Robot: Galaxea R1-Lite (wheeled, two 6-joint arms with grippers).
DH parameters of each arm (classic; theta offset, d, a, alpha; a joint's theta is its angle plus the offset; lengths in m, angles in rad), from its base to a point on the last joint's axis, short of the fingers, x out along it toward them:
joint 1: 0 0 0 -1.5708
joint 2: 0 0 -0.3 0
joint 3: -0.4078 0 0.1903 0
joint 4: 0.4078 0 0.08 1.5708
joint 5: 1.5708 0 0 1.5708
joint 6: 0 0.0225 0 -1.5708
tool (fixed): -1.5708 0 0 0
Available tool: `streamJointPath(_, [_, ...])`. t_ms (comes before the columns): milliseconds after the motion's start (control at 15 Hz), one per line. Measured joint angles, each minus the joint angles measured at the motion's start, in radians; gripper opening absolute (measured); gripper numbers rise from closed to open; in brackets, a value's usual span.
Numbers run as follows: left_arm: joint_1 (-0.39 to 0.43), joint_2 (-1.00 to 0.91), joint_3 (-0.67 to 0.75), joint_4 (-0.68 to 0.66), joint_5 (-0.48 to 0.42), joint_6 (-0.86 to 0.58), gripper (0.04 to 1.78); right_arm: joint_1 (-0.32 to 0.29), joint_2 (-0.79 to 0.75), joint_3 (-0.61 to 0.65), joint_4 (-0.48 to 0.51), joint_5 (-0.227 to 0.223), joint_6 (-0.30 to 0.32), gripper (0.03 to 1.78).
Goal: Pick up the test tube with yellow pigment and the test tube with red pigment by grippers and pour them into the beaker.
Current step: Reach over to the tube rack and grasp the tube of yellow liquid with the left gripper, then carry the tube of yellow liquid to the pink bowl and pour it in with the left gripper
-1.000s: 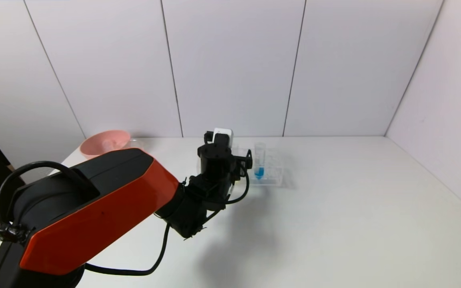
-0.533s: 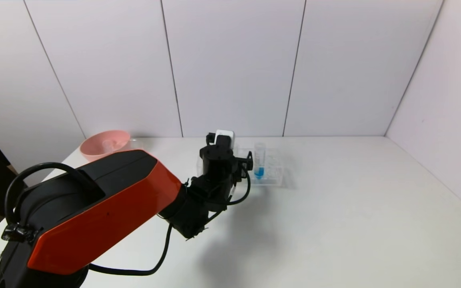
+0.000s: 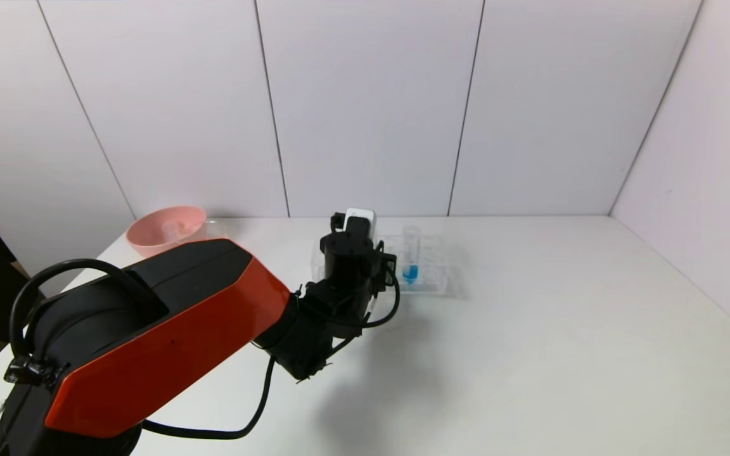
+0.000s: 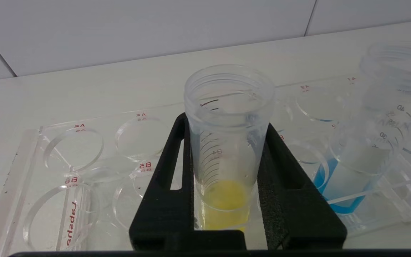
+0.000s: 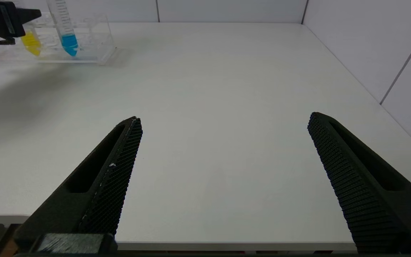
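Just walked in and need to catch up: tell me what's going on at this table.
The left pincer has closed on the test tube with yellow pigment, which stands in the clear rack beside a tube with blue liquid; it is not yet lifted out. The right pincer hangs open over bare table, away from the rack. A pink bowl sits at the far left.

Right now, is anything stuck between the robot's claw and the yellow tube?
No. The left gripper is already shut on the test tube with yellow pigment, one finger on each side, nothing between. The tube still sits in the clear rack, beside the blue tube. The beaker is partly visible beside the pink bowl.
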Motion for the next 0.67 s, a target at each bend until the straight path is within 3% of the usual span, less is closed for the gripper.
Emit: streamJointPath(667, [0.001, -0.002, 0.004, -0.002, 0.001, 0.002, 0.47, 0.000, 0.000, 0.000, 0.000, 0.000, 0.000, 1.70])
